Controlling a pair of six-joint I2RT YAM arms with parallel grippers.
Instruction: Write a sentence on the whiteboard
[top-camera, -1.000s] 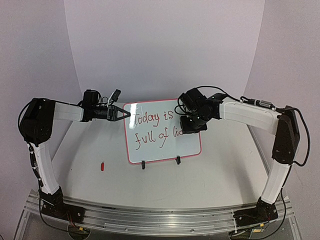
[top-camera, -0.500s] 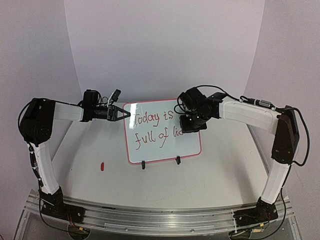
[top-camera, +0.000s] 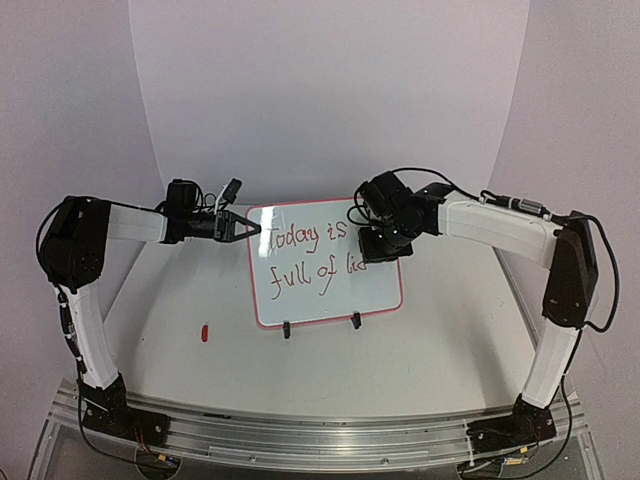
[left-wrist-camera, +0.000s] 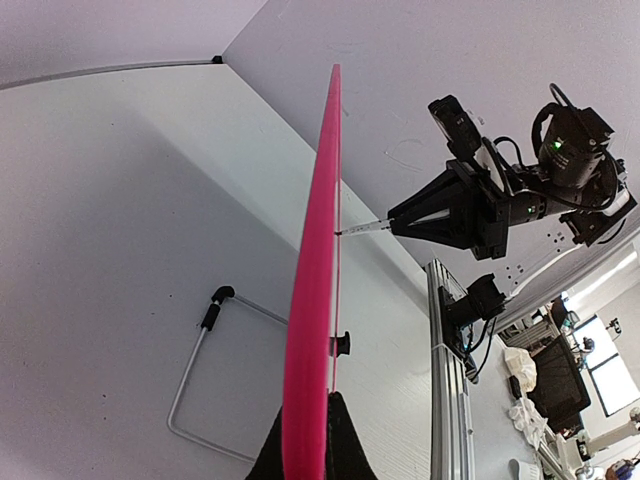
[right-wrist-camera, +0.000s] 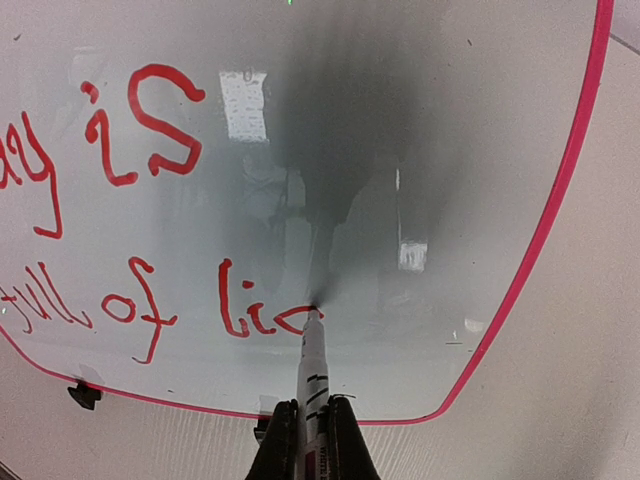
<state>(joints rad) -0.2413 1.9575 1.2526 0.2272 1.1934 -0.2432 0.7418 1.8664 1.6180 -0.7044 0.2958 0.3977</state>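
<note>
Marker (right-wrist-camera: 311, 375) tip on whiteboard (top-camera: 335, 300), mid-line

Whiteboard stands at centre frame on the counter (top-camera: 430, 350). Left pincer (top-camera: 248, 228) is clamped on its upper left edge. Right pincer (right-wrist-camera: 312, 440) grips the marker, whose tip touches the sentence (top-camera: 300, 245), which reads "Today is full of li" plus a part-formed letter

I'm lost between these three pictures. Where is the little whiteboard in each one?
Top external: the whiteboard stands at the centre of the picture, face to the camera.
Left wrist: it is seen edge-on, a thin pink strip running up the middle.
Right wrist: its white face fills nearly the whole picture, behind the marker.
Shared landmark: a black clip foot at its lower edge, also in the left wrist and right wrist views.
</note>
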